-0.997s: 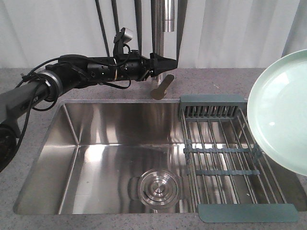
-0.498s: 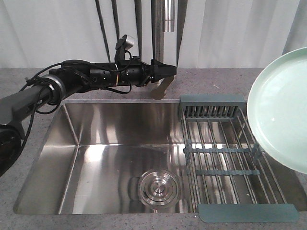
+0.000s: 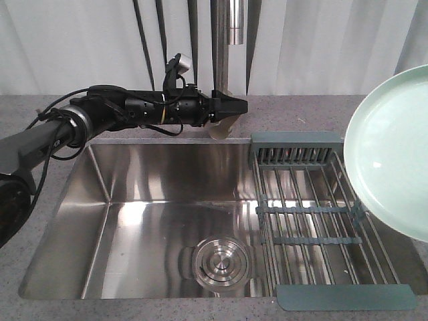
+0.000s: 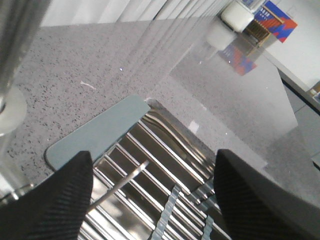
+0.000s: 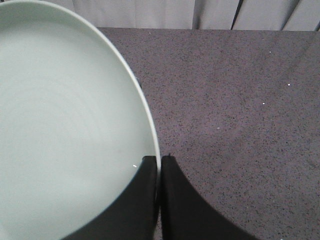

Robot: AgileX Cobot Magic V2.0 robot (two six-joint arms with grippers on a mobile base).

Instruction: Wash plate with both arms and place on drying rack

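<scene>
The plate (image 3: 391, 160) is held tilted in the air above the right end of the drying rack (image 3: 314, 221), its hollow face turned toward the sink (image 3: 140, 180). The right edge of the front view cuts off part of it. In the right wrist view the plate (image 5: 65, 130) fills the left half, and faint rings show on its face. The right gripper (image 5: 160, 162) is clamped on its rim, with one black finger (image 5: 142, 200) on the inner face and the other behind. The arm itself is hidden in the front view.

The rack spans the right end of the sink, slotted section at the back edge and flat teal bar at the front. The round steel drain (image 3: 221, 262) sits in the basin floor near the front.

The left gripper (image 3: 231, 105) reaches level along the sink's back edge, in front of the faucet column (image 3: 231, 40), and hides most of a small part at the faucet's base. In its wrist view the left gripper (image 4: 155, 200) has its fingers wide apart with nothing between them, above a teal end bar (image 4: 95, 135) and the speckled counter (image 4: 75, 65).

At the far top right lie a white object (image 4: 237, 12) and a blue, red and orange package (image 4: 272, 17) (print too blurred to read).
</scene>
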